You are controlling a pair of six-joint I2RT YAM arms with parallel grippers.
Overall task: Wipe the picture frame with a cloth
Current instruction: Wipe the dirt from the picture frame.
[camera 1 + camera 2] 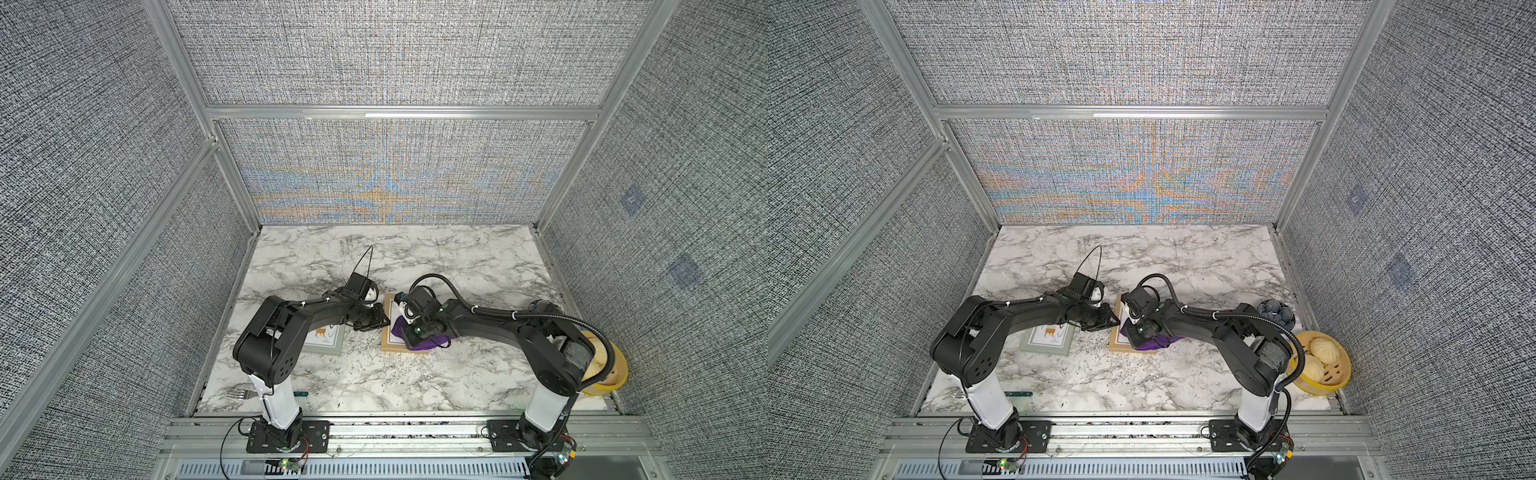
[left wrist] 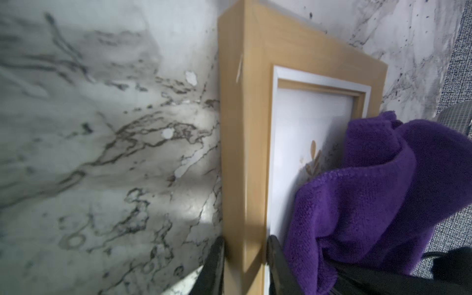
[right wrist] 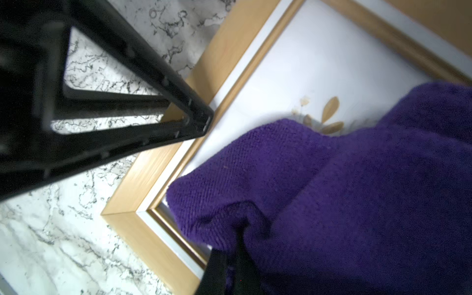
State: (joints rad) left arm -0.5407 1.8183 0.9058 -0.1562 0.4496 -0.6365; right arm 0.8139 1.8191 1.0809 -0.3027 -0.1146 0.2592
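A light wooden picture frame [image 1: 388, 347] [image 1: 1116, 345] lies flat mid-table, with a white mat and a leaf print [image 3: 329, 112]. My left gripper [image 1: 384, 322] [image 2: 246, 255] is shut on the frame's left rail [image 2: 255, 102], one finger on each side of it. The purple cloth [image 1: 428, 340] [image 1: 1156, 344] [image 2: 370, 191] is bunched on the glass and over the frame's right side. My right gripper [image 1: 410, 338] [image 3: 235, 255] is shut on a fold of the cloth [image 3: 344, 191] and presses it on the glass near a corner. The left gripper's fingers [image 3: 153, 89] show in the right wrist view.
A second, grey-green picture frame [image 1: 328, 338] [image 1: 1050, 338] lies under the left arm. A fork [image 1: 241, 392] and a teal strip [image 1: 1017, 394] lie front left. A yellow steamer basket [image 1: 1343, 365] of buns and a dark grey tray of round cups stand at the right edge.
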